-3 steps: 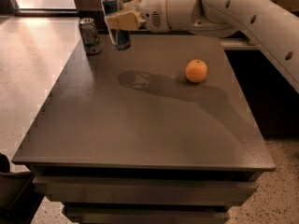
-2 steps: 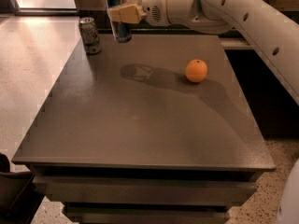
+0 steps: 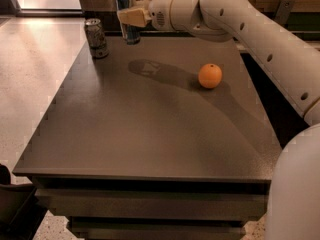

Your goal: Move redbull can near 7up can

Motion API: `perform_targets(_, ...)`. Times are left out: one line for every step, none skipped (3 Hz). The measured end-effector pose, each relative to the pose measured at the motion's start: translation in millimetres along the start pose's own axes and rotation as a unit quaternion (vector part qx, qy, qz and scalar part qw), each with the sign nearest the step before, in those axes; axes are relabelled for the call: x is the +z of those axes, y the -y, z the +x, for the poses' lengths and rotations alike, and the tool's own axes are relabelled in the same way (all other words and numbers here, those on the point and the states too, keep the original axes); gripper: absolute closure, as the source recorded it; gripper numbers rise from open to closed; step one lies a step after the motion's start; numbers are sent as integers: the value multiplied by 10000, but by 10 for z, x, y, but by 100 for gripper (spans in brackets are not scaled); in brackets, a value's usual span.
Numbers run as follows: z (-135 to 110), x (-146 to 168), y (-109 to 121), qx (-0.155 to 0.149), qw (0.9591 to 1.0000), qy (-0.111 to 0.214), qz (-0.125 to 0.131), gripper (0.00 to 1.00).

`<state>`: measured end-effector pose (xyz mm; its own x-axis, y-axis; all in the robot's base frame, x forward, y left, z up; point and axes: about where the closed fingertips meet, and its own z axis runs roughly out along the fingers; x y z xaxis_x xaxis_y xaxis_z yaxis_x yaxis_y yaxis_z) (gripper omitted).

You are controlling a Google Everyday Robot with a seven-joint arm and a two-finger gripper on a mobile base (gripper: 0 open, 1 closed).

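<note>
Nearest: front edge of the grey-brown table (image 3: 150, 139), with stacked ledges below it. A pale rounded part of the robot's body (image 3: 295, 194) fills the lower right corner, well below and nearer than the claw. A dark object (image 3: 10, 199) sits low at the left on the speckled floor; cannot tell what it is.

Mid-table: an orange (image 3: 210, 76) rests on the surface, nearer than the claw and off to its right in the view, well apart from both cans. The arm's shadow (image 3: 150, 68) lies on the tabletop just below the claw and runs toward the orange.

Far left corner: the 7up can (image 3: 96, 38) stands upright on the table, silvery-grey with a silver top. It is left of the claw and a little lower in the view, near but not touching.

Far edge: the gripper (image 3: 131, 17) hangs over the back of the table, clenched around the redbull can (image 3: 127, 6). Its tan fingers (image 3: 134, 18) cross the can's middle. The can is upright, with its silver top above the fingers and its blue lower part below them. It appears lifted clear of the surface. It sits just right of the 7up can, with a gap between them.

The white arm (image 3: 250, 29) runs from the claw rightward and toward the viewer. Pale floor (image 3: 30, 69) lies left of the table.
</note>
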<state>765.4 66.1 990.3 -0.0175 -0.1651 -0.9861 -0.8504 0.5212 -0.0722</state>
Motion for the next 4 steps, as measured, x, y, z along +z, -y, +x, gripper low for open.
perform_targets(156,223,70,37,9998,78,206,100)
perform_targets(308,421,100,14,9991,177,396,100)
perform_targets(453,513,141,57,9980,251,576,100)
perform_targets(584,556,150,103,9970,243,731,100)
